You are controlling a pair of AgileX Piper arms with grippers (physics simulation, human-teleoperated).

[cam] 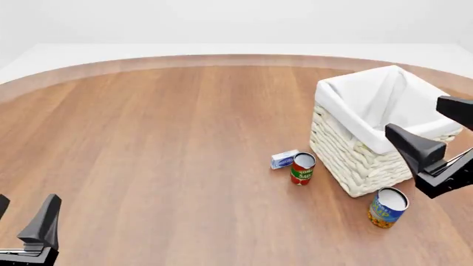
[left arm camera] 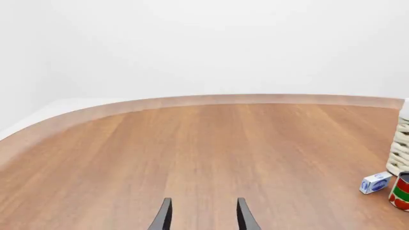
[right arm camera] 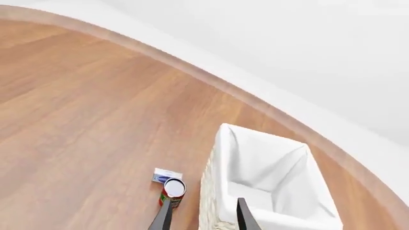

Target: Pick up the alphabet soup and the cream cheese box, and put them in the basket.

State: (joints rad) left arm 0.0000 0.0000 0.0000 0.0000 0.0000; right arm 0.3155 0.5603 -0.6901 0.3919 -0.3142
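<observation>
Spread right fingers [cam: 421, 145] hang above the alphabet soup [cam: 386, 207], beside the basket [cam: 355, 160].

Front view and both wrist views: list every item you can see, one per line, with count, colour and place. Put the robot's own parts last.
table: one, brown wood with a pale rim, under everything.
basket: one, cream-white wicker with white cloth lining, right side of the table, nothing visible inside.
cream cheese box: one, pale blue-white with a dark blue oval, just left of the basket, behind the red-and-green can.
red-and-green can: one, upright, white top, beside the basket's left wall.
alphabet soup: one, blue label with yellow-orange lower band, upright, at the basket's near corner.
left gripper: one, black, open, near left, holding nothing.
right gripper: one, black, open, by the basket's near side, holding nothing.
</observation>
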